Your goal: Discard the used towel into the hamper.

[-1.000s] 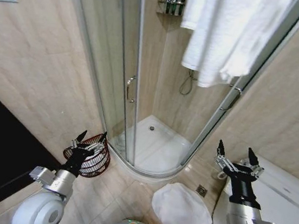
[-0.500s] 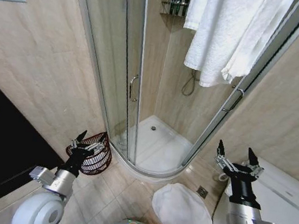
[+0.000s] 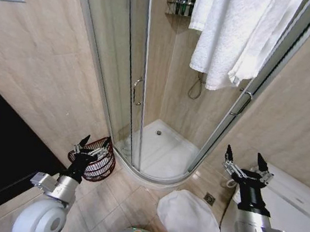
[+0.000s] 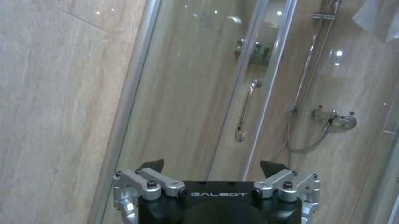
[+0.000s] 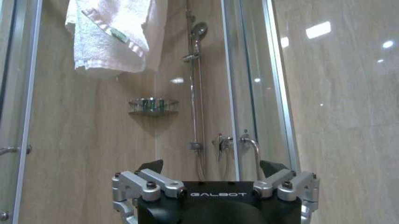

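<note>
Bathroom floor, both arms raised and empty.
Left gripper (image 3: 94,146) spread wide over small dark reddish-brown wicker hamper (image 3: 100,169) — white terry towel (image 3: 230,32) draped on glass shower enclosure (image 3: 148,81) — right gripper (image 3: 244,162) likewise spread.

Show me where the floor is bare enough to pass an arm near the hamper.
Bare tile lies between the hamper and the white mat, in front of the shower tray. It is crowded at the hamper itself: the left gripper, jaws open, hangs in front of it. The right gripper, jaws open, hovers beside the toilet.
</note>
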